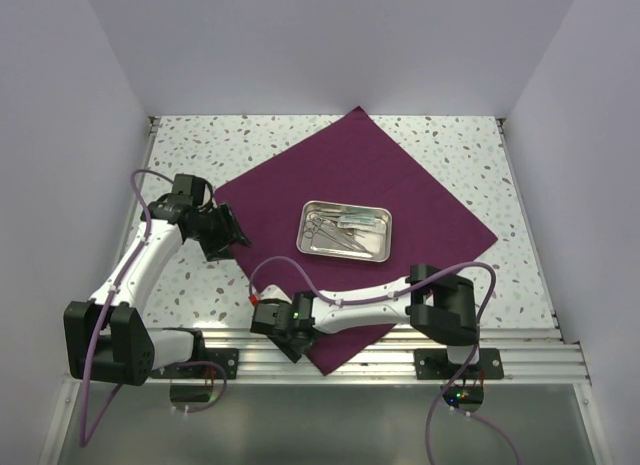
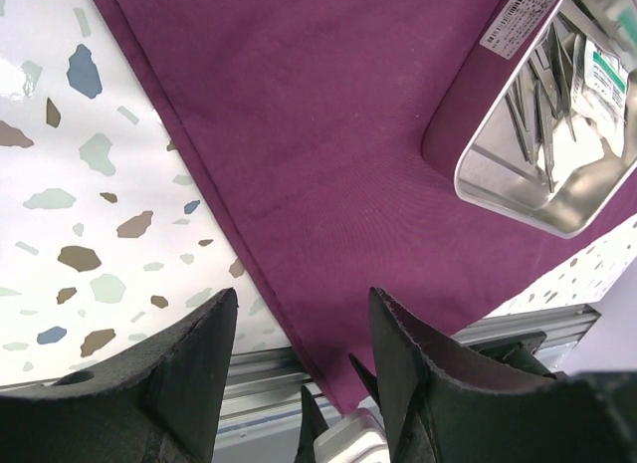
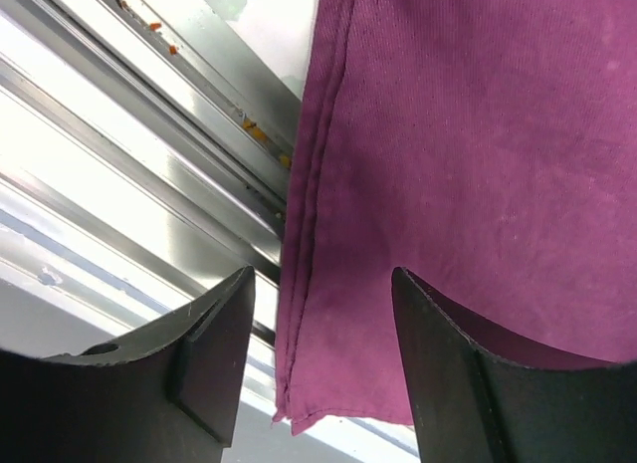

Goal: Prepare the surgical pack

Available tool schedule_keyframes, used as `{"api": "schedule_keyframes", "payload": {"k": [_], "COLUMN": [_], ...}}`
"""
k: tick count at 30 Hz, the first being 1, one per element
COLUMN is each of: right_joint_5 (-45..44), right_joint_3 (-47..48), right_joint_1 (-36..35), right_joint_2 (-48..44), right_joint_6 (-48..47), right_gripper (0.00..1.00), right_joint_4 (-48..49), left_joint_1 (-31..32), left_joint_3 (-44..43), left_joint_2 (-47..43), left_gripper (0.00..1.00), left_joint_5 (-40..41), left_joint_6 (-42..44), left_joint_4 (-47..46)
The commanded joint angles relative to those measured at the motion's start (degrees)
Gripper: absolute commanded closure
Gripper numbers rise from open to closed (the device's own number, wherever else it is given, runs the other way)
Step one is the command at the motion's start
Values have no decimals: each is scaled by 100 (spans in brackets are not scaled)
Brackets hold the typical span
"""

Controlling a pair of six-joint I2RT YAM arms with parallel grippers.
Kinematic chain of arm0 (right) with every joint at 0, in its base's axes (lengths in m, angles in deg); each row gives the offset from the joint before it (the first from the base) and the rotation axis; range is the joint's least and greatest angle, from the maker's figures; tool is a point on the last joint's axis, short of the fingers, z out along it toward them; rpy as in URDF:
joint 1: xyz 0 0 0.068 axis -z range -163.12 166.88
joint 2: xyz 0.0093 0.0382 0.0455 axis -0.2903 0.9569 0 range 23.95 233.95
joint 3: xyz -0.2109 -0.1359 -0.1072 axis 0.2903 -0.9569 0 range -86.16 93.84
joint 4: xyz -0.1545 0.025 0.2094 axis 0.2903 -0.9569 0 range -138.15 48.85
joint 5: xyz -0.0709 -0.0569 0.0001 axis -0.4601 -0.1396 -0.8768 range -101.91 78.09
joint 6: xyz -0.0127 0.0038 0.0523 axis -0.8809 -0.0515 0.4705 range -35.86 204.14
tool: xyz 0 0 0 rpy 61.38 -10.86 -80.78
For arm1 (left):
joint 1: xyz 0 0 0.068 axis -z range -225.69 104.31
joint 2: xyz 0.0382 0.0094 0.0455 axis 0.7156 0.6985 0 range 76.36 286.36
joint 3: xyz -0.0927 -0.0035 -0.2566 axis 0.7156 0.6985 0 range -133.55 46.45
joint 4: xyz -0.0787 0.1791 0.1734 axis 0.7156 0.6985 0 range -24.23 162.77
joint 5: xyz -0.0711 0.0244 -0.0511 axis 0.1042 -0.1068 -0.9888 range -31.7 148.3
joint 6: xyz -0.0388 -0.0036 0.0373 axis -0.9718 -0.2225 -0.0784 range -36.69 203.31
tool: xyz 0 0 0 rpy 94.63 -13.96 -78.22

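The right gripper has its jaws apart and holds nothing. Its fingers straddle the hemmed near corner of the surgical pack, where the cloth overhangs the aluminium rail. This corner lies on the near side of the steel tray, slightly to its left.

The left gripper is likewise spread and empty. It hovers over the cloth's edge to the left of the tray, close to the left corner. Its fingertips do not touch the fabric.

The surgical pack lies spread flat as a diamond on the speckled table, with the tray resting at about its centre. The tray holds steel instruments and sealed white packets.

Step in hand, by judgement: the tray is loaded and in place, and no corner is folded, so wrapping is not yet begun. Both arms appear posed to take the first corners.

Next move, by judgement:
1. Close the right fingers on the near corner, pinching the hem only.
2. Lift it clear of the rail and carry it toward and over the tray.
3. Keep the lift low, so the tray neither slides nor tips.
4. Lower the left gripper onto the left corner before it grips.
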Motion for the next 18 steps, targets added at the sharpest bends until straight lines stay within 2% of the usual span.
{"api": "schedule_keyframes", "payload": {"k": [1,9,18], "right_joint_5": [-152,-521,-478], "right_joint_3": [102,-389,-522], "right_joint_1": [-60,-105,-149], "right_joint_2": [180,-92,-277], "right_joint_6": [233,523,540], "right_gripper": [39,40,50], "right_joint_4": [-153,-592,-672], "left_joint_1": [-51,-60,-104], "left_joint_3": [1,-16,-113], "left_joint_2": [4,109,188], "left_gripper": [41,41,41], "left_joint_5": [-131,-184,-219], "left_joint_6": [218,289,324], "left_joint_4": [-116,-169,-151]}}
